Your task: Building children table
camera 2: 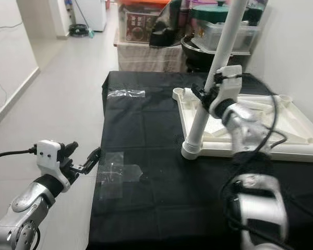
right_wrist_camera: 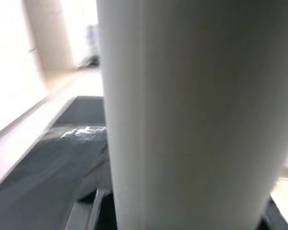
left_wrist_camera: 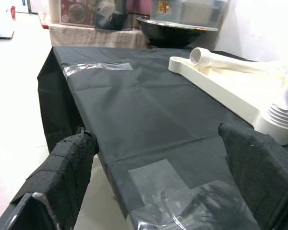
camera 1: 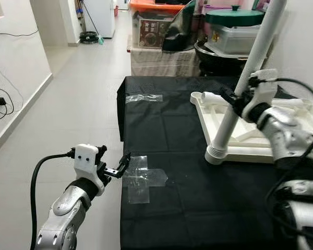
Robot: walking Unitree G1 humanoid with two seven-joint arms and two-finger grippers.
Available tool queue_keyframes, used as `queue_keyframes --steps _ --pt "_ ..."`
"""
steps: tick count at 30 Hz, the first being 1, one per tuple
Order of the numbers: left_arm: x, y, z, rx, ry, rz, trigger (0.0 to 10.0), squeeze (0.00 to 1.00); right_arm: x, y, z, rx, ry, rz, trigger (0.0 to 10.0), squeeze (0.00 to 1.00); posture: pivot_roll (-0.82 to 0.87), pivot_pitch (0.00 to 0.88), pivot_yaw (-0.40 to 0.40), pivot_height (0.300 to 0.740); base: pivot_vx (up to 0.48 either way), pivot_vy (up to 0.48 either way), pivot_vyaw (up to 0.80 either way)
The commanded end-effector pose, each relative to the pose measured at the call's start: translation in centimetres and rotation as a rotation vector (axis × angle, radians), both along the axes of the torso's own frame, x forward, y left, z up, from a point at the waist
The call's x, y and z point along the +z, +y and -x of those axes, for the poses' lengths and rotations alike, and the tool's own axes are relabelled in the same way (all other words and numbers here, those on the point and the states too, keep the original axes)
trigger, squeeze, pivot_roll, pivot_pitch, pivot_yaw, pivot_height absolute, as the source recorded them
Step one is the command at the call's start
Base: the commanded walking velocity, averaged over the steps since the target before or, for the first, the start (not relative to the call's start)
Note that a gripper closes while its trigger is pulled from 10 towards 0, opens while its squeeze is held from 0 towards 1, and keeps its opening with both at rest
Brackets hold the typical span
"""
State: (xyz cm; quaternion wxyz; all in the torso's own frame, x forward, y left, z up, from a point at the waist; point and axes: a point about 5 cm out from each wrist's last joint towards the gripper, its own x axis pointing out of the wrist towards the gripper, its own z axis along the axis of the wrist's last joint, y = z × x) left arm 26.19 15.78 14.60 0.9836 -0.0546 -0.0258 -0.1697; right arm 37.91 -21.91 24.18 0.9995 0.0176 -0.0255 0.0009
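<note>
Nearest the camera, the left gripper point(camera 1: 121, 165) hovers at the near left edge of the black cloth point(camera 1: 198, 208), its 2 black fingers point(left_wrist_camera: 62, 177) spread apart with nothing between them. Just ahead of those fingertips lies a patch of clear tape point(camera 1: 143, 179) stuck on the cloth in a rough cross; in the left wrist view the tape point(left_wrist_camera: 182, 191) sits between the 2 padded fingers and a little beyond them.

Farther along, the right gripper point(camera 1: 230, 99) is clamped around a white table leg point(camera 1: 240, 88), gripping it at about mid-height. The leg stands tilted, leaning away to the right at its top, with its ribbed foot point(camera 1: 217, 154) seated at the near left corner of the white tabletop point(camera 1: 297, 151), which lies upside down on the cloth. Seen from the right wrist, the leg point(right_wrist_camera: 192, 115) is pressed close against the camera (too close to make out the fingers there).

Beyond the right gripper's fingers, a second white leg point(camera 1: 211, 97) lies flat across the tabletop's far left corner. To the far left of it, another strip of clear tape point(camera 1: 143, 97) is stuck near the cloth's far edge.

Past the cloth stand stacked containers, one with a green lid point(camera 1: 235, 16), and an orange-lidded box point(camera 1: 154, 23).
</note>
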Motion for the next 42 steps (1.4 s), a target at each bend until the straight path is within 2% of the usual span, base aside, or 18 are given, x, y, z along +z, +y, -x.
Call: queue_keyframes --steps 1,2,3,5,7,8,9,10,11,14,23,30,31,32,42 --pt "0.0 0.0 0.0 -0.004 0.001 -0.013 10.0 0.0 -2.6 -0.4 0.4 -0.135 0.106 -0.006 0.0 0.0 0.08 0.0 -0.066 0.74 0.0 0.0 0.0" --pt "0.0 0.0 0.0 -0.003 0.0 -0.013 10.0 0.0 -2.8 0.3 0.6 -0.151 0.104 -0.016 0.0 0.0 0.08 0.0 -0.064 0.74 0.0 0.0 0.0" --pt "0.0 0.0 0.0 -0.003 0.0 -0.013 10.0 0.0 -2.8 0.3 0.6 -0.151 0.104 -0.016 0.0 0.0 0.08 0.0 -0.064 0.74 0.0 0.0 0.0" --pt "0.0 0.1 0.0 0.003 0.001 -0.014 10.0 0.0 -3.8 2.9 0.8 -0.181 0.116 -0.026 0.0 0.0 0.08 0.0 -0.061 0.74 0.0 0.0 0.0" --pt "0.0 0.1 0.0 0.003 0.001 -0.014 10.0 0.0 -3.8 2.9 0.8 -0.181 0.116 -0.026 0.0 0.0 0.08 0.0 -0.061 0.74 0.0 0.0 0.0" --pt "0.0 0.1 0.0 0.003 0.002 -0.014 10.0 0.0 -4.2 4.2 0.8 -0.201 0.129 -0.027 0.0 0.0 0.08 0.0 -0.064 0.74 0.0 0.0 0.0" --pt "0.0 0.1 0.0 0.003 0.002 -0.014 10.0 0.0 -4.2 4.2 0.8 -0.201 0.129 -0.027 0.0 0.0 0.08 0.0 -0.064 0.74 0.0 0.0 0.0" --pt "-0.1 0.0 0.0 0.002 0.004 -0.013 10.0 0.0 -4.6 5.3 0.7 -0.237 0.144 -0.026 0.0 0.0 0.08 0.0 -0.07 0.74 0.0 0.0 0.0" --pt "-0.1 0.0 0.0 0.002 0.004 -0.013 10.0 0.0 -4.6 5.3 0.7 -0.237 0.144 -0.026 0.0 0.0 0.08 0.0 -0.07 0.74 0.0 0.0 0.0" --pt "-0.1 0.0 -0.2 0.015 0.005 -0.012 10.0 0.0 -5.7 6.8 0.2 -0.386 0.21 -0.04 0.0 0.0 0.08 0.0 -0.079 0.74 0.0 0.0 0.0" --pt "-0.2 -0.5 -0.1 0.014 0.008 0.0 10.0 0.0 -5.1 8.3 0.1 -0.498 0.208 -0.048 0.0 0.0 0.07 0.0 -0.092 0.74 0.0 0.0 0.0" --pt "-0.3 -0.4 -0.1 0.021 0.01 -0.001 10.0 0.0 -5.4 7.8 0.3 -0.552 0.218 -0.094 0.0 0.0 0.07 0.0 -0.089 0.74 0.0 0.0 0.0" --pt "-0.3 -0.4 -0.1 0.022 0.01 0.0 10.0 0.0 -5.3 7.9 0.2 -0.537 0.213 -0.093 2.5 0.0 0.07 0.0 -0.089 0.74 0.0 0.0 0.0" --pt "-0.3 -0.4 -0.1 0.021 0.01 0.0 10.0 0.0 -5.1 8.0 0.1 -0.514 0.201 -0.091 10.0 0.0 0.07 0.0 -0.089 0.74 0.0 0.0 0.0" --pt "-0.3 -0.5 -0.1 0.014 0.009 0.0 10.0 0.0 -3.5 8.2 0.2 -0.44 0.153 -0.076 10.0 0.0 0.07 0.0 -0.083 0.74 0.0 0.0 0.0"
